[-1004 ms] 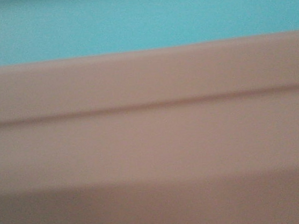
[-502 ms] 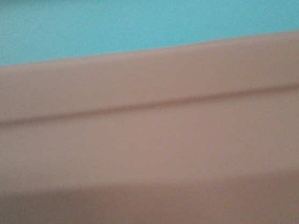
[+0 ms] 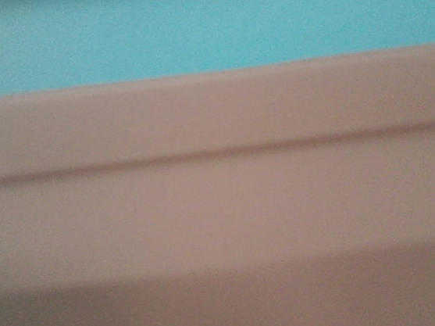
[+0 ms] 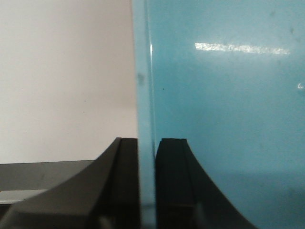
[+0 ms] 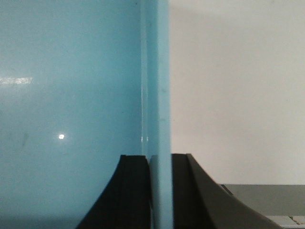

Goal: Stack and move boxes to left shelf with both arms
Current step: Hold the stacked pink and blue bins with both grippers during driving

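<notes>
The front view is filled at close range by the salmon-pink box [image 3: 222,202], with the sky-blue box [image 3: 202,23] showing above it as a band, the two stacked. My left gripper [image 4: 147,191] is shut on the left wall of the sky-blue box [image 4: 224,109], one black finger outside, one inside. My right gripper [image 5: 160,195] is shut on the right wall of the same sky-blue box [image 5: 71,95], fingers either side of the rim. The left shelf is out of view.
A plain pale table top lies below the box in both wrist views. A grey surface edge [image 4: 43,174] shows low left in the left wrist view and a grey surface [image 5: 267,200] low right in the right wrist view.
</notes>
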You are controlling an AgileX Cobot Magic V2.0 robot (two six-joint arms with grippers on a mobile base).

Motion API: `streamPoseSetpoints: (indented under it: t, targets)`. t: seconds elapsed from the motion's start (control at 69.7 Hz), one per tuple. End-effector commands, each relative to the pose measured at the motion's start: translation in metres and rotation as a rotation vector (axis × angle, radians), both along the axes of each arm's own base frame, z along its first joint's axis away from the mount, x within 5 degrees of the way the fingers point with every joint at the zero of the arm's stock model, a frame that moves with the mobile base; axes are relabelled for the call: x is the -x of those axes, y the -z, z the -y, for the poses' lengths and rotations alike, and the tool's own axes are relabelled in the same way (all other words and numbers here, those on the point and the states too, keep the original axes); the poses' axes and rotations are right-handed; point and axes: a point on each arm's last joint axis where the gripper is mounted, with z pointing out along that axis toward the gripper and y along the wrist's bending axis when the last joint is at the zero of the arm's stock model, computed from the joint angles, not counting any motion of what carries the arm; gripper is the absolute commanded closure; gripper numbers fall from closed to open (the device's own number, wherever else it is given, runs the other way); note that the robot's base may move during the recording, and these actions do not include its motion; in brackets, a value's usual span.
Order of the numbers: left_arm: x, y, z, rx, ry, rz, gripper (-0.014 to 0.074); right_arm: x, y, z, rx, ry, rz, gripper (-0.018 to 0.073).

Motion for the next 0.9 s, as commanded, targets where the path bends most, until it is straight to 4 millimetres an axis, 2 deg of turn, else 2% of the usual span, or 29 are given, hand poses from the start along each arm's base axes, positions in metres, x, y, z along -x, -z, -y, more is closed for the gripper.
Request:
streamPoseSetpoints:
  t: [0.0, 0.889]
  targets:
    - [0.0145, -0.0191, 0.0003, 0.070, 0.011, -0.040, 0.0603, 0.0014, -0.0204, -0.0046, -0.129, -0.021, 0.083, 0.0506]
    - [0.0145, -0.0191, 0.0003, 0.070, 0.011, -0.040, 0.0603, 0.0014, -0.0204, -0.0046, -0.129, -0.021, 0.083, 0.0506]
